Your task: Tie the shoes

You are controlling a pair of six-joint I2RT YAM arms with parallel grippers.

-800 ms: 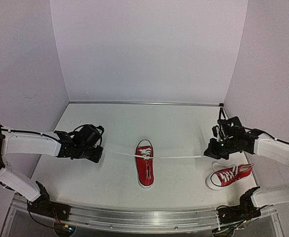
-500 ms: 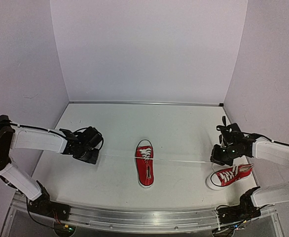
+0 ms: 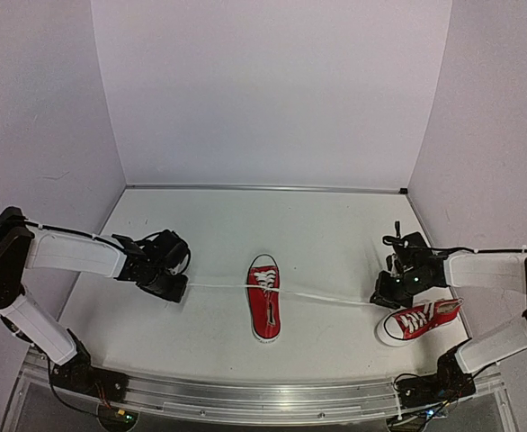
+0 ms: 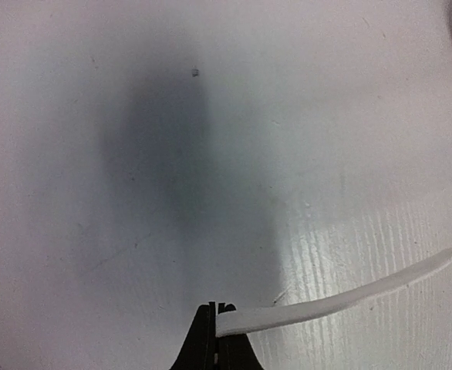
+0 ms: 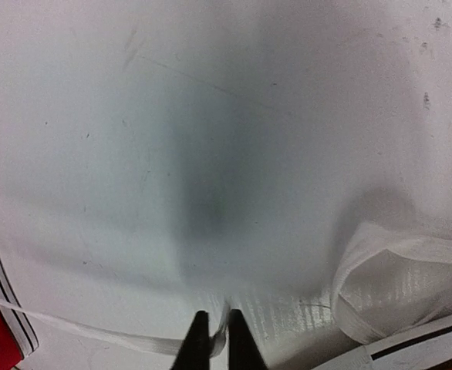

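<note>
The left pincer is clamped tight, its two dark tips pressed together on the flat end of a white lace, which leaves the tips to the pincer's right and rises slightly across the pale worktop. From above, this pincer sits low over the worktop, and the lace runs from it in a nearly straight line to the middle shoe. That shoe is a red sneaker with a white toe cap, lying well to the pincer's right, toe pointing away from the arm bases. From the shoe's lacing the other end of the lace continues rightward to the right pincer, which also sits low over the worktop. In the wrist view the right pincer shows a narrow slit between its tips, and the lace comes in from its left and reaches that slit. Whether the tips actually pinch it cannot be told. The second shoe lies just beside the right pincer, on the side nearer the arm bases, tilted with its toe toward the middle shoe and its white laces showing on top.
</note>
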